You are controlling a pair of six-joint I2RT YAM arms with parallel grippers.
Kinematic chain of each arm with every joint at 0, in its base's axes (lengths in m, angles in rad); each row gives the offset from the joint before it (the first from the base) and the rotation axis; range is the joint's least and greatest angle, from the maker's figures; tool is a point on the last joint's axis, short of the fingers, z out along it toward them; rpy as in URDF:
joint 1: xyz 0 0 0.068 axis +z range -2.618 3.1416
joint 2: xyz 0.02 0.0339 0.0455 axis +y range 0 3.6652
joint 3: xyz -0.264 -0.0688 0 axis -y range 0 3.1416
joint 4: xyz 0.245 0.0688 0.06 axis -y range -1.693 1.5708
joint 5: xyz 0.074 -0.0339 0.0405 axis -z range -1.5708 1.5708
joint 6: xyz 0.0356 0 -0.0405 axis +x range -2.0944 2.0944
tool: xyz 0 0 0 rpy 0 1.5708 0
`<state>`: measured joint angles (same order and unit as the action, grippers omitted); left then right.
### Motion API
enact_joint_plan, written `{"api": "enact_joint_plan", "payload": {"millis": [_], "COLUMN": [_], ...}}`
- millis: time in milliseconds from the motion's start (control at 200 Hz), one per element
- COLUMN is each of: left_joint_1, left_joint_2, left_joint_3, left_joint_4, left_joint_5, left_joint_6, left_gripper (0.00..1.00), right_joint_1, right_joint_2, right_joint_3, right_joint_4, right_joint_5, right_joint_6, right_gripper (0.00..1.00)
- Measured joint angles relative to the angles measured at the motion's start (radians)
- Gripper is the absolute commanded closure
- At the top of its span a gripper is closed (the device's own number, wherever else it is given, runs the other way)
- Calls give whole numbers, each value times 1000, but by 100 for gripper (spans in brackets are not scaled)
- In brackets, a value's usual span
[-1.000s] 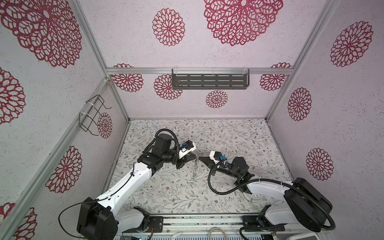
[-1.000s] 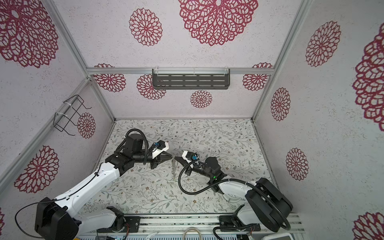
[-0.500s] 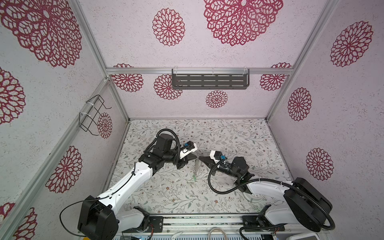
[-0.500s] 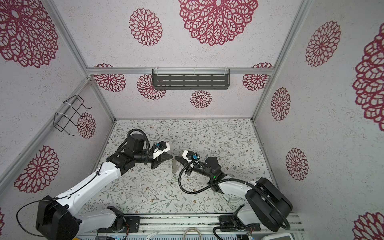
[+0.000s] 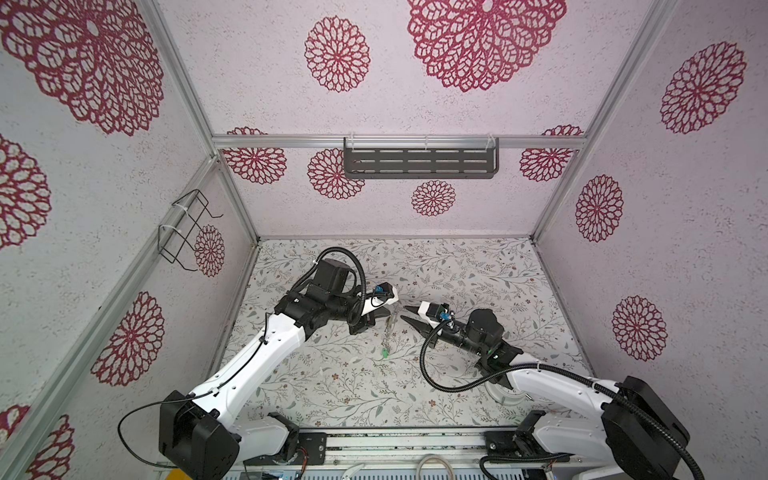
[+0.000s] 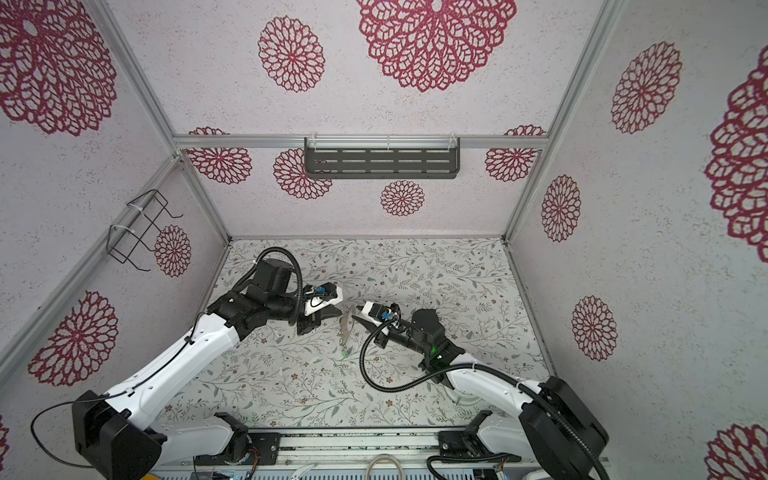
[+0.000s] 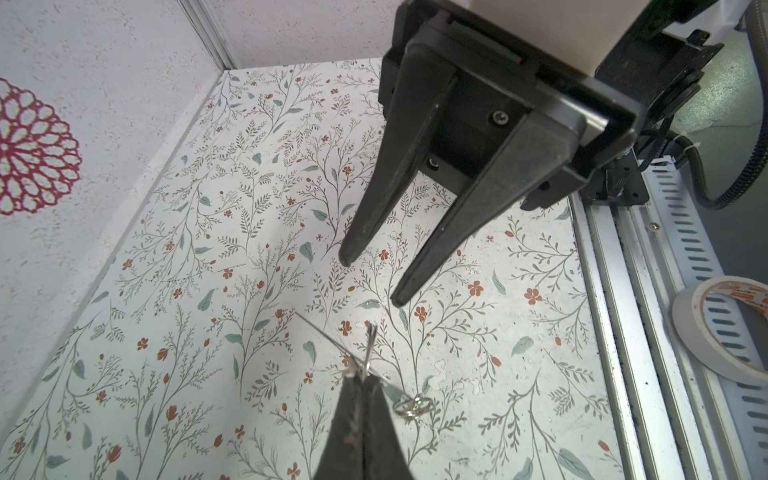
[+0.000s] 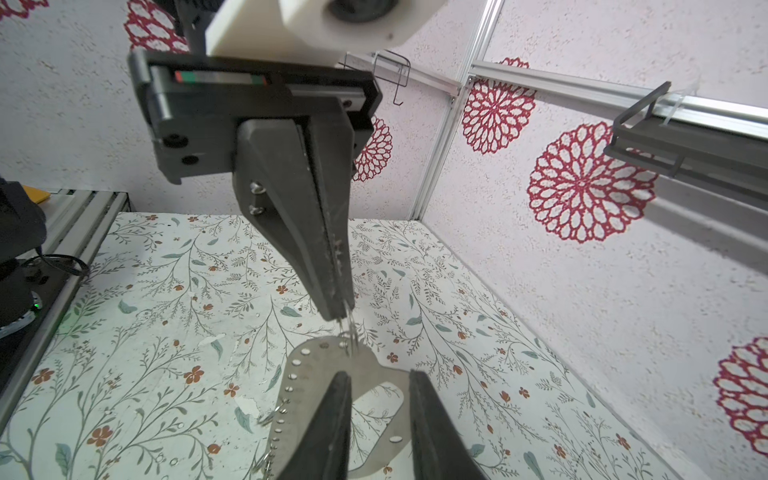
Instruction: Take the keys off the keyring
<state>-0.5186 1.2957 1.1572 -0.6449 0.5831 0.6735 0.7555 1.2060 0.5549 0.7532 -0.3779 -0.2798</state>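
Observation:
The keyring (image 8: 309, 376), a flat dull metal loop with small holes along its rim, hangs on edge above the floral table in both top views (image 5: 390, 329) (image 6: 345, 326). My left gripper (image 7: 361, 378) (image 8: 341, 316) is shut on a small wire ring threaded through the keyring's upper hole. A key with a green tag (image 5: 384, 353) (image 6: 344, 354) dangles from the lower end. My right gripper (image 8: 378, 376) (image 7: 372, 280) is open just beside the keyring, its fingers apart in front of the oval opening and clamping nothing.
A roll of tape (image 7: 723, 328) lies beyond the front rail (image 7: 623, 316), clear of the right arm (image 5: 505, 397). A dark slotted shelf (image 5: 419, 162) hangs on the back wall and a wire basket (image 5: 187, 226) on the left wall.
My left gripper has shut on the keyring's small ring. My right gripper has opened and let go, so the keyring now hangs from the left gripper alone.

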Motion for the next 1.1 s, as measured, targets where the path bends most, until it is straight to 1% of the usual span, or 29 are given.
{"api": "enact_joint_plan", "payload": {"millis": [135,260,751,881,1101], "left_joint_1": [-14,-20,-29,-33,-35], "left_joint_2": [18,21,21,21,22], "left_joint_3": [26,41,50,50,50], "left_joint_4": [-63,-99,-124,-123,-123], "left_joint_5": [-37,-60,-80,-81,-81], "left_joint_6": [48,74,86,86,87], "left_gripper": [100,100,100,100,100], "right_joint_1": [1,4,9,10,11], "right_joint_2": [16,44,98,112,122], "right_joint_3": [21,24,24,24,24], "right_joint_4": [-19,-19,-3,27,60], "right_joint_5": [-24,-47,-100,-108,-124], "right_joint_6": [-8,-7,24,45,64], "right_gripper": [78,78,79,81,89]}}
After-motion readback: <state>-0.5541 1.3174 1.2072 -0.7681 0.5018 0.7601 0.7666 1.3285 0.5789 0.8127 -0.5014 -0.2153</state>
